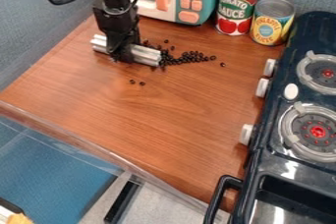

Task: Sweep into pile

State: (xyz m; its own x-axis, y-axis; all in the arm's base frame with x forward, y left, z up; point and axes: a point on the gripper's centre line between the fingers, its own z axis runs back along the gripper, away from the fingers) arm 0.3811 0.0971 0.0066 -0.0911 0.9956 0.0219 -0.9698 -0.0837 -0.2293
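At far left in the camera view, a grey wall (39,36) borders the tabletop (164,115); the wooden surface's near edge, with a raised rim (85,145), slants down toward the lower right. The claw (122,56) hangs at the upper left of the surface, closed around a silver bar (148,55) lying crosswise, its two ends sticking out either side. Wood stretches from the bar to the rim, giving a broad lane on the near side. Two loose dark beads (132,81) lie in that lane, just nearer the rim than the claw. The main cluster of beads (190,57) sits right of the claw, beginning beside the bar's right end and trailing rightward to one stray bead. Behind, a toy microwave (207,2), a red can (236,2) and a yellow can (272,21) bound the far side. On the right, a toy stove (266,129) closes off the surface, its white knobs (263,87) and black handle (218,193) jutting over the wood.
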